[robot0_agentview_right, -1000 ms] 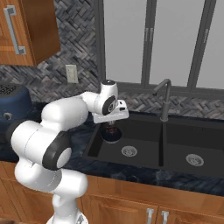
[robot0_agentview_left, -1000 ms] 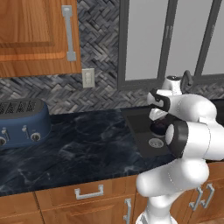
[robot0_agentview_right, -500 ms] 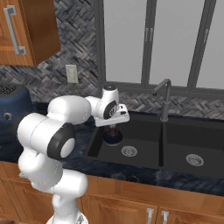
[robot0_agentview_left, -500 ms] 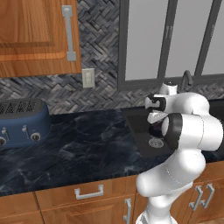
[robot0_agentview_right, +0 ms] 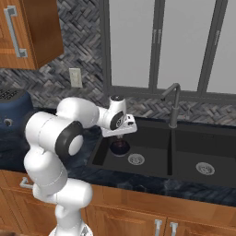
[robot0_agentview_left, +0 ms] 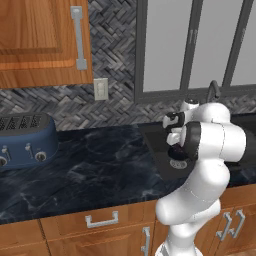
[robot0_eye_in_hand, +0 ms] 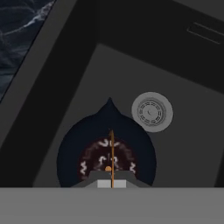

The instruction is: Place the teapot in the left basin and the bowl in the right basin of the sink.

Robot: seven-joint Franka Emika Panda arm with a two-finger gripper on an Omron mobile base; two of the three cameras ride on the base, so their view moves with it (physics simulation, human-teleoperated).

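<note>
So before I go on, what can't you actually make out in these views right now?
- Pincer fingertips: in the hand view the grey band covers them, so open or shut is unclear.
- Teapot base: whether it touches the left basin floor is unclear.
- Teapot in the left base view: mostly behind the arm.

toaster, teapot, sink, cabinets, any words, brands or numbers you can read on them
None: no readable text in these pictures.
The toaster bears round knobs, no legible marks.
The teapot lid shows pale squiggles: a pattern, not letters.
The left basin and the wall outlet are blank.
</note>
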